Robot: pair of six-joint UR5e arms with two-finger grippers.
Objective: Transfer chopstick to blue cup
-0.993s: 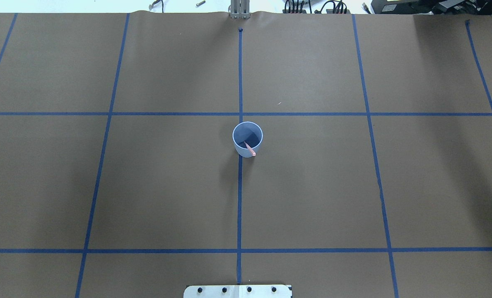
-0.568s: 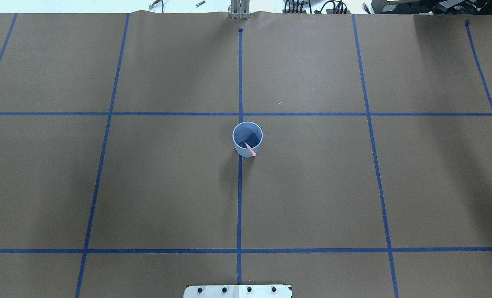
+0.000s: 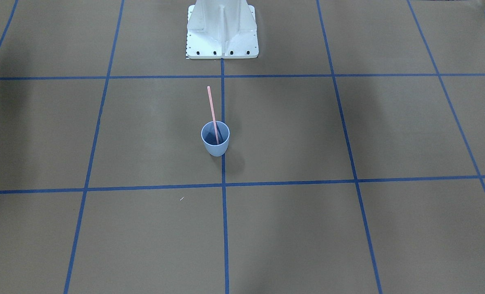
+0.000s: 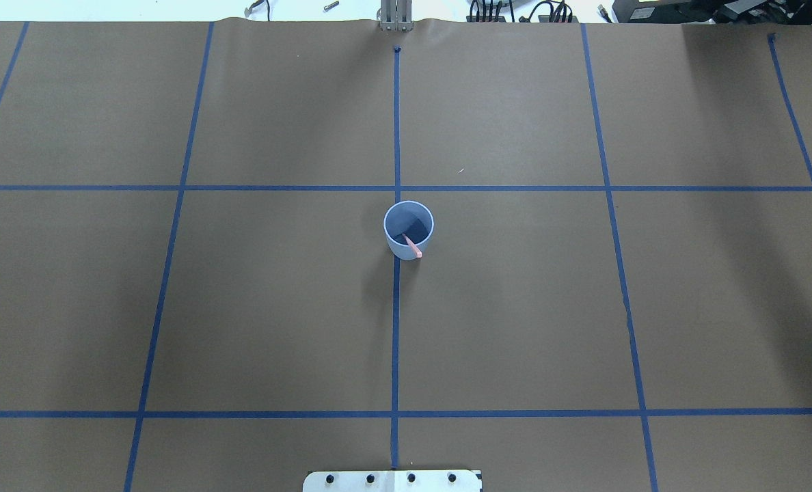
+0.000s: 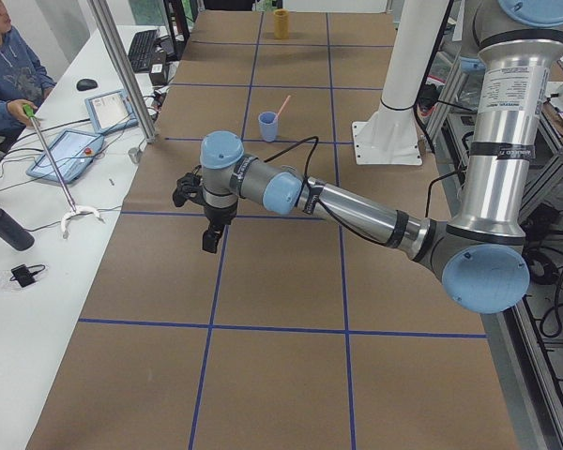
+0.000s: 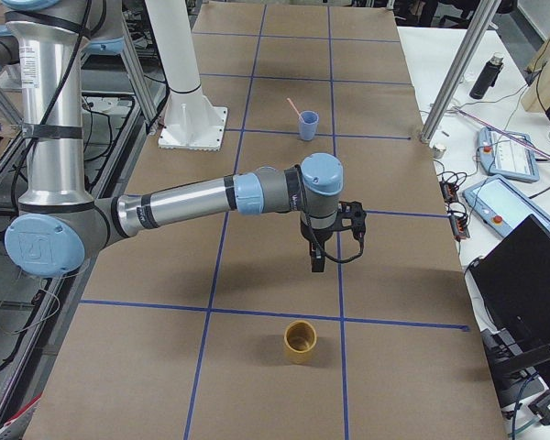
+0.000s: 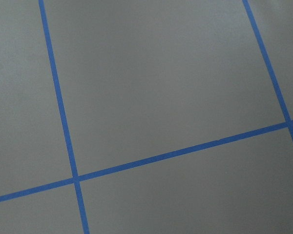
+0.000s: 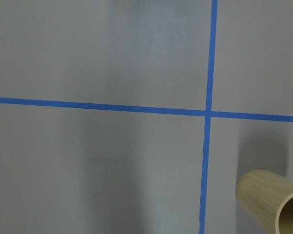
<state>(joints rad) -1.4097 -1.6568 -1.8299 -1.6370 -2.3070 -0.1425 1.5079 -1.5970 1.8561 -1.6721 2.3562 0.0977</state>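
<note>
Chopstick (image 3: 212,112) — thin, straight — in tapered cup (image 3: 215,139)

Overhead looked forward-down, base plate (image 4: 392,480) at 6 o'clock; front-facing opposed, plate at 12. Side views looked along table (image 5: 281,375). All four shared blue cup (image 3: 215,139). Wrist views sat close over table.

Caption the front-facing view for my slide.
Pink chopstick leaning inside the blue cup, centred on the tape-gridded table.

Brown paper cover (image 4: 515,307), blue tape grid (image 4: 396,328). Tan wooden cup (image 6: 301,341) upright near one table end. Side bench: seated person (image 5: 5,75), tablet (image 5: 64,155), keyboard (image 5: 143,50), dark bottle (image 5: 5,228).
</note>
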